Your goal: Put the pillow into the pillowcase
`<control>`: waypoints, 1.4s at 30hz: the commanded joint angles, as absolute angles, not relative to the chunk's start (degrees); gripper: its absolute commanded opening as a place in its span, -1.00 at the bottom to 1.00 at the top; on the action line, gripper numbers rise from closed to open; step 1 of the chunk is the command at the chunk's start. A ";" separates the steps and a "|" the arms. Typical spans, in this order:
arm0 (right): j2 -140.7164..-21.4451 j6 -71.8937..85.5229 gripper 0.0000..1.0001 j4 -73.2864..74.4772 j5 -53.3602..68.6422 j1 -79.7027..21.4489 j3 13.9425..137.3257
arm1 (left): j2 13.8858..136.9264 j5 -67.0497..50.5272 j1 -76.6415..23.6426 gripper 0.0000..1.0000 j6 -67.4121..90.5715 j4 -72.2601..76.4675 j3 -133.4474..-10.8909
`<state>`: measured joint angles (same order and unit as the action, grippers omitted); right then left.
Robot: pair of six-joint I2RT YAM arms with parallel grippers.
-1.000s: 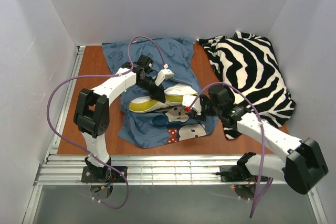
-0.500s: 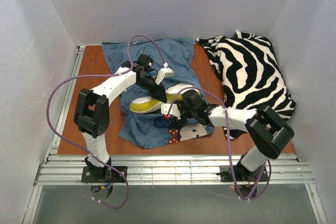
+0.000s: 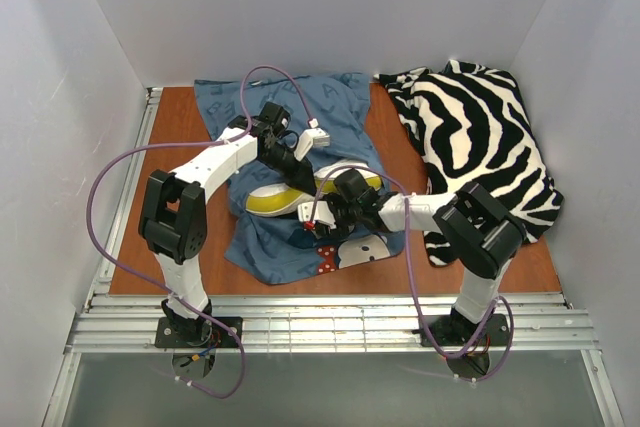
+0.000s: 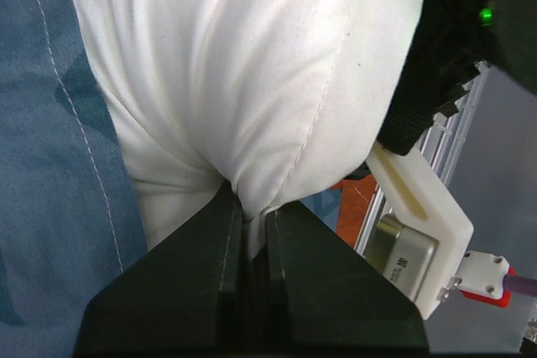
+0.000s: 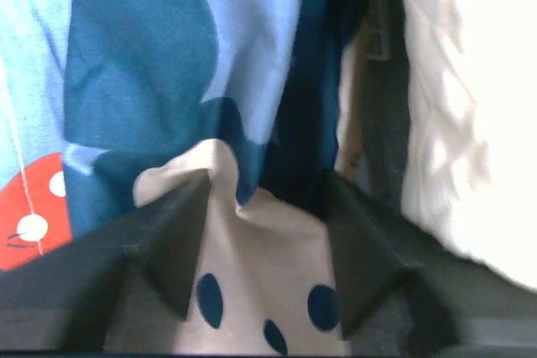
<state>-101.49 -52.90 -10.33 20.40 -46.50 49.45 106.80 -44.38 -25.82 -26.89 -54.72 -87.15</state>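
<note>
We get bright, even light from above in the top view, and the bench carries only faint, soft shadows. Up close the pillow glares almost pure white. Our right wrist view is blurred: the pillowcase print looks smeared.

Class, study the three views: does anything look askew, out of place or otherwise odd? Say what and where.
The pillow lies askew on the rumpled pillowcase, tipped so its yellow underside shows, with the left gripper pinching its white cover. Nothing looks spilled or damaged.
</note>
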 commanded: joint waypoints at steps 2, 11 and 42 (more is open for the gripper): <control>-104.15 -55.81 -0.36 -0.11 26.45 -46.14 54.84 | 101.87 -50.98 -26.37 -1.00 -25.14 -57.83 -87.54; -81.52 -54.05 -0.97 14.84 31.82 -48.60 51.07 | 104.14 -42.82 -24.70 -1.00 -22.94 -49.24 -82.01; -78.37 -55.29 0.31 11.53 24.61 -45.97 46.93 | 105.12 -32.43 -24.79 -1.00 -32.43 -44.82 -63.81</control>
<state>-74.94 -54.85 15.99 21.54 -46.09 44.58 103.46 -35.81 -25.23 -32.14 -39.11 -64.99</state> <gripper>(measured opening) 0.632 0.042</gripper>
